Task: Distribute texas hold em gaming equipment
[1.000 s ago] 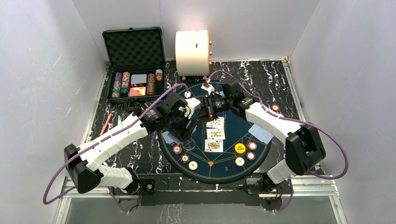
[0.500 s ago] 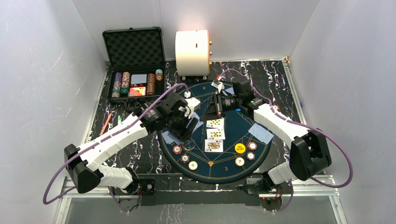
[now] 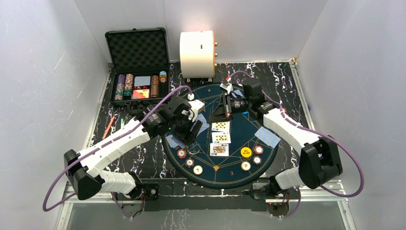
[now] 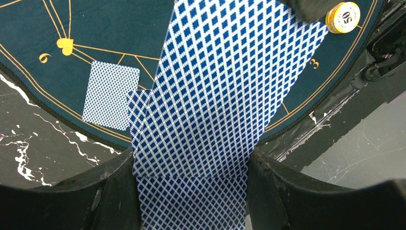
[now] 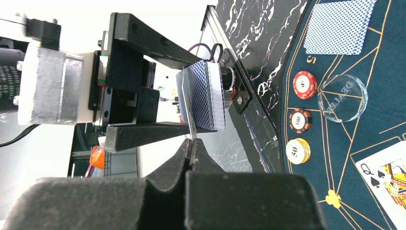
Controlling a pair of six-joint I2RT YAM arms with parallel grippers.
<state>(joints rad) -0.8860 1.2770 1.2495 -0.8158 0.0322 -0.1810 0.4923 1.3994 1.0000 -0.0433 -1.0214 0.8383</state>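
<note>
"50" on cream chip (image 4: pixel 343 17); "DEALER" on clear btn (image 5: pixel 343 98)

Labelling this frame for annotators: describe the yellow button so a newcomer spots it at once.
Start at the round green mat mid-table. On its near right part, just right of the nearest face-up card, lies the yellow button. It is the only solid yellow disc; the chips beside it are red-and-white or cream.

round teal mat (image 3: pixel 242 129): matt, cloth-like surface, gold print. blue diamond-backed playing cards (image 4: pixel 225 96): smooth coated paper, slight sheen. black white-veined tabletop (image 3: pixel 282 81): glossy, marble-look. clear round dealer puck (image 5: pixel 343 98): glossy transparent plastic. black case lid lining (image 3: pixel 136 48): rough egg-crate foam, matt. cream round poker chip (image 4: pixel 343 17): smooth, faintly shiny.
</note>
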